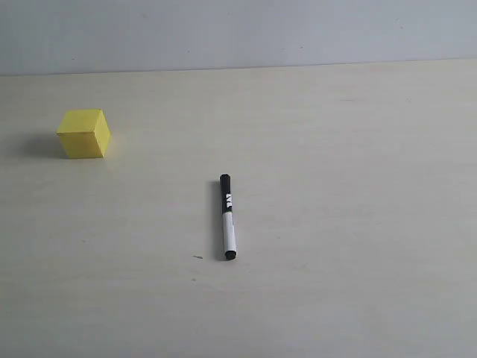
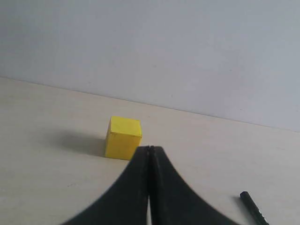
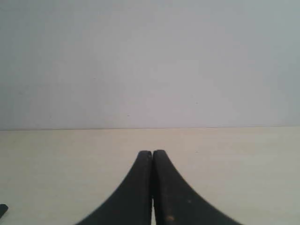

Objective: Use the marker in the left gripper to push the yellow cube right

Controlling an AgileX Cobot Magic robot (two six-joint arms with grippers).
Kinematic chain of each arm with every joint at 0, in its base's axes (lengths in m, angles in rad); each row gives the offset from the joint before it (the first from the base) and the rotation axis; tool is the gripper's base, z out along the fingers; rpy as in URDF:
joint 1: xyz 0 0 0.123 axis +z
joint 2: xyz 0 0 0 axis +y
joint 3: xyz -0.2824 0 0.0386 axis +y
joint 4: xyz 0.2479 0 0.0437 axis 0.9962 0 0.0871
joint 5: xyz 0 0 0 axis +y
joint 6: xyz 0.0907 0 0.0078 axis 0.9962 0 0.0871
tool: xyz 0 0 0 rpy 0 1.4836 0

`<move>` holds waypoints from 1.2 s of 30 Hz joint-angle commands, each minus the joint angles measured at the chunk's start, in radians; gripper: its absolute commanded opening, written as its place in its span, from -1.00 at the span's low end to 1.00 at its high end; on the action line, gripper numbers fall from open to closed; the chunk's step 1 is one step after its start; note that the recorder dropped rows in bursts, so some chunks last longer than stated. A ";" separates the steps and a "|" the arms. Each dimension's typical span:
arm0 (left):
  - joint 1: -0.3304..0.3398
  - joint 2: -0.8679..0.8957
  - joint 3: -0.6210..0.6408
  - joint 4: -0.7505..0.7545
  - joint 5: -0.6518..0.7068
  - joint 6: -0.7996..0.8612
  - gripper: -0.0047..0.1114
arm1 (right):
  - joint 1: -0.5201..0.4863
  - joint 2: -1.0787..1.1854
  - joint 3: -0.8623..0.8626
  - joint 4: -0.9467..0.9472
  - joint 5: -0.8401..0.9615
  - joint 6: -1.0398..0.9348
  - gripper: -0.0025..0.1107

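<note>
We see the left end effector clenched, fingers pressed together, gripping nothing — right end effector likewise. Marker lies loose on the worktop, white barrel, black cap, well apart from the matte yellow cube at the exterior view's left. Left wrist view cuts the marker off — its label marks are unreadable.

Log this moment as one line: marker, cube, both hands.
marker: lying on table, unheld | yellow cube: apart from marker | left hand: shut, empty | right hand: shut, empty | push: not begun
</note>
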State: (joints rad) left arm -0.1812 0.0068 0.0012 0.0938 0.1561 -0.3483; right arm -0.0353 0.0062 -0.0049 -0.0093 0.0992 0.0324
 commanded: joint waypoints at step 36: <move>-0.159 0.740 -0.547 0.757 -0.191 -0.623 -0.92 | -0.006 -0.006 0.005 0.002 -0.011 -0.004 -0.96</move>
State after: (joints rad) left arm -0.2968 0.6793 -0.4591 0.7346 -0.1622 -0.9328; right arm -0.0353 0.0062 -0.0049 -0.0093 0.0992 0.0324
